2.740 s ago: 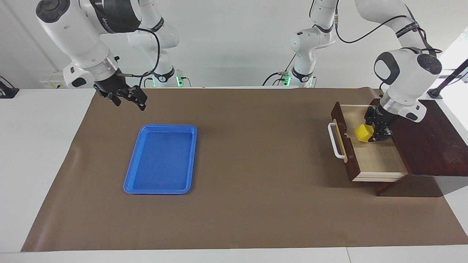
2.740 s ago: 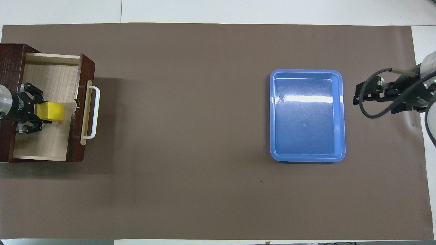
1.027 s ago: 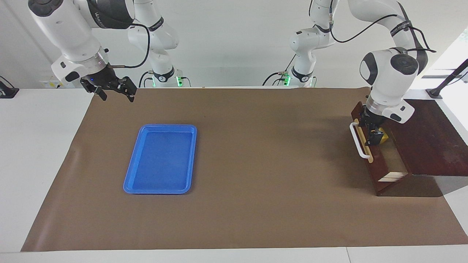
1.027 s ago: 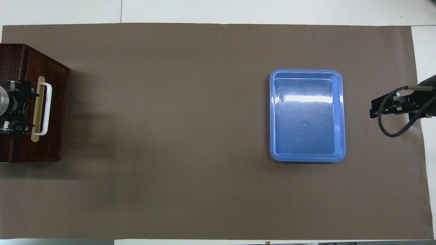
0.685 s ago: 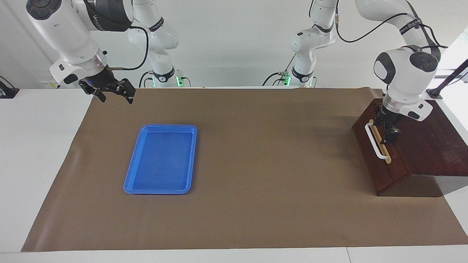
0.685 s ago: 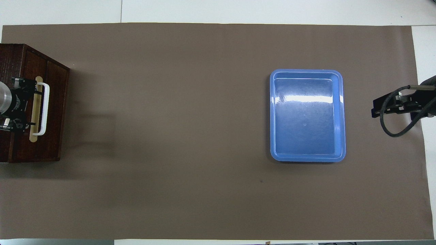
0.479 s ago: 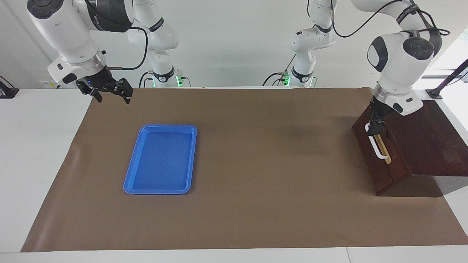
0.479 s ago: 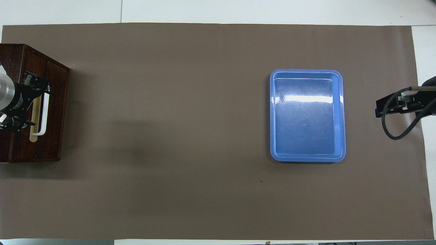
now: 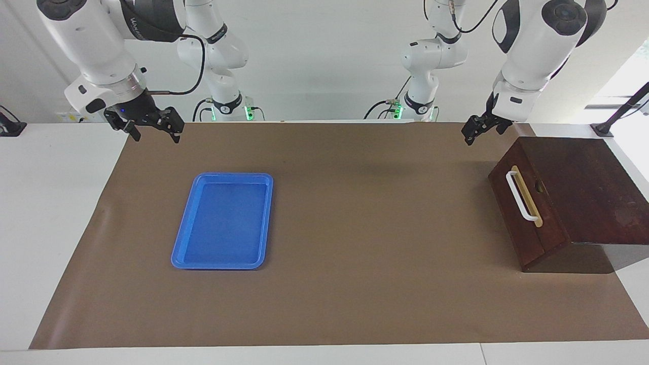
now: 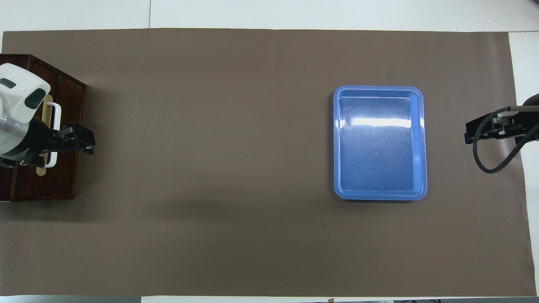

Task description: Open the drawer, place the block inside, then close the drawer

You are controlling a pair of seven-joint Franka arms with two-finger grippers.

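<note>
The drawer [image 9: 517, 213] of the dark reddish-brown cabinet [image 9: 583, 187] is shut, its front flush with the box. Its white bar handle [image 9: 521, 196] on a tan strip faces the table's middle. The drawer also shows in the overhead view [image 10: 67, 126]. The yellow block is hidden. My left gripper [image 9: 481, 130] is open and empty, raised over the mat in front of the drawer and clear of the handle; it also shows in the overhead view [image 10: 80, 142]. My right gripper [image 9: 152, 133] is open and empty and waits over the mat's edge at the right arm's end.
A flat blue tray [image 9: 187, 253], empty, lies on the brown mat [image 9: 355, 253] toward the right arm's end; it also shows in the overhead view [image 10: 337, 143]. The right gripper [image 10: 468, 132] hangs beside it.
The drawer slid shut with the yellow block inside. My left gripper then rose off the handle and swung out over the mat. The right gripper drifted slightly toward its end.
</note>
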